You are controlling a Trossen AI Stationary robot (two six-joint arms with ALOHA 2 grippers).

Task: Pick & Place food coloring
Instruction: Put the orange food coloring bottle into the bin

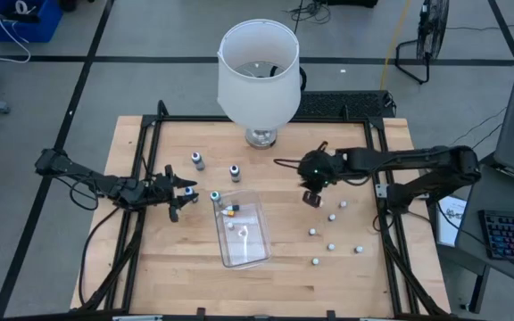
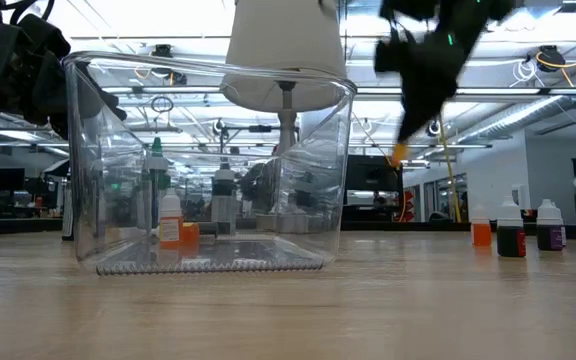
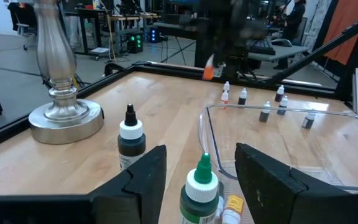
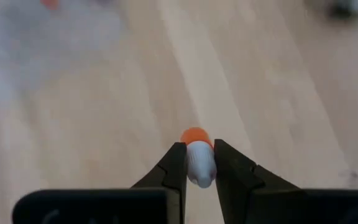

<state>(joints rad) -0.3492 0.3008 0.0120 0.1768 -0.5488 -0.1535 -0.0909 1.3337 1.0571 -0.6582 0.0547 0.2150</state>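
Right wrist view: right gripper (image 4: 199, 163) clamps white-capped food coloring bottle (image 4: 197, 158) between fingertips, above table (image 4: 104, 93).

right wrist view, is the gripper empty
No, the right gripper is shut on a small white-capped bottle pinched between its fingers above the table.

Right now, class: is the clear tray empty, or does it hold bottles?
Not empty. The clear tray holds a few small bottles; one with a white cap stands inside.

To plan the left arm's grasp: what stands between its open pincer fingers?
A green-capped bottle stands between the left pincer fingers, seen in the left wrist view.
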